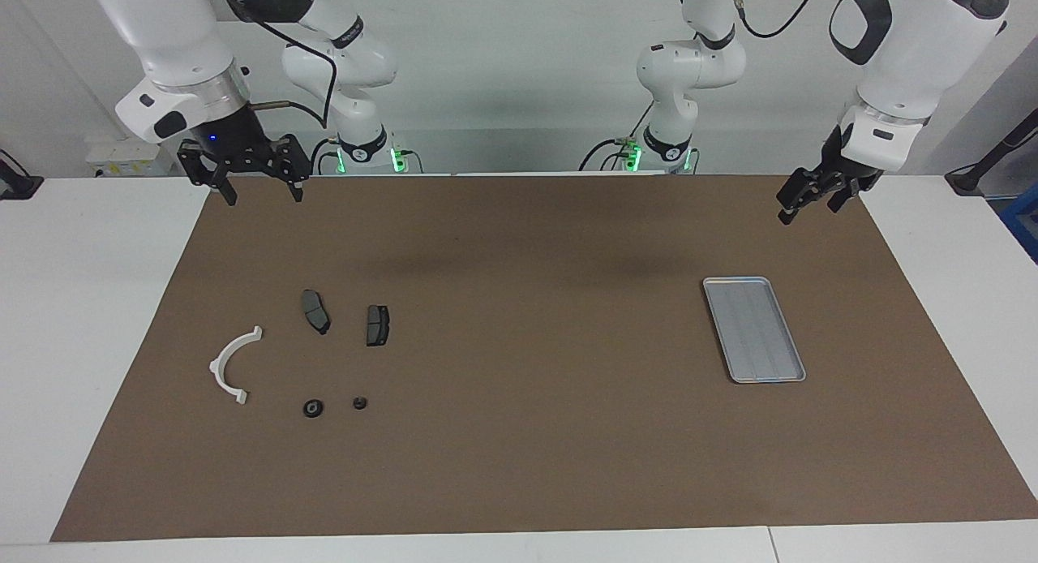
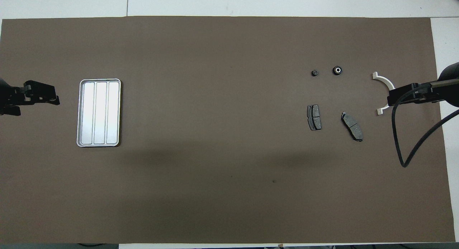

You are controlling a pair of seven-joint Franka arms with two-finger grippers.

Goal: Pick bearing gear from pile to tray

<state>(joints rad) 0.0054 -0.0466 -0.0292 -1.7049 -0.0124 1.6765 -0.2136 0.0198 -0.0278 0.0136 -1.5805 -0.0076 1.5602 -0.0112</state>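
The right gripper [image 1: 257, 182] hangs in the air with its fingers spread wide and empty, over the brown mat [image 1: 519, 247] at the right arm's end of the table, while the left gripper [image 1: 811, 202] waits raised over the mat's edge at the left arm's end; its fingers are spread wide too. The pile lies at the right arm's end: a white arc [image 1: 231, 364], two grey plates [image 1: 316, 311] [image 1: 377, 325], and farther from the robots a larger black round piece [image 1: 313, 408] with a pale centre (seemingly the bearing gear) beside a smaller black round piece [image 1: 360, 402]. The tray [image 1: 791, 336] sits well apart at the left arm's end.
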